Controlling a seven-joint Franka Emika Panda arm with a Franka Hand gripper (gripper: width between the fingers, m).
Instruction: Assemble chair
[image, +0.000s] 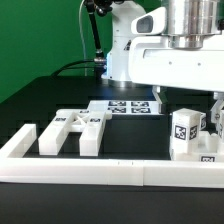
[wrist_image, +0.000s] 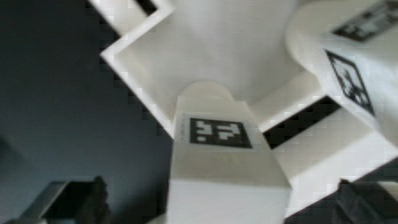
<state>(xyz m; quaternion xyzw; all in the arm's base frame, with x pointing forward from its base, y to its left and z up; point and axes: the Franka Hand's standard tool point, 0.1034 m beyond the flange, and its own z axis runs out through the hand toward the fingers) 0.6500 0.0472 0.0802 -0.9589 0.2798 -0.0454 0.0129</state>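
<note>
At the right of the exterior view, the gripper hangs over a tagged white chair part.
Its dark fingers stand wide apart, one at each side of the part, not touching it. More chair pieces lie at the lower left of that view behind the border rail, and the marker board is in the middle.

We read this as a robotics lab bench. Robot arm stands at a black table, green curtain behind. Marker board lies flat, white border rail fences the front, and chair parts carry square tags.
</note>
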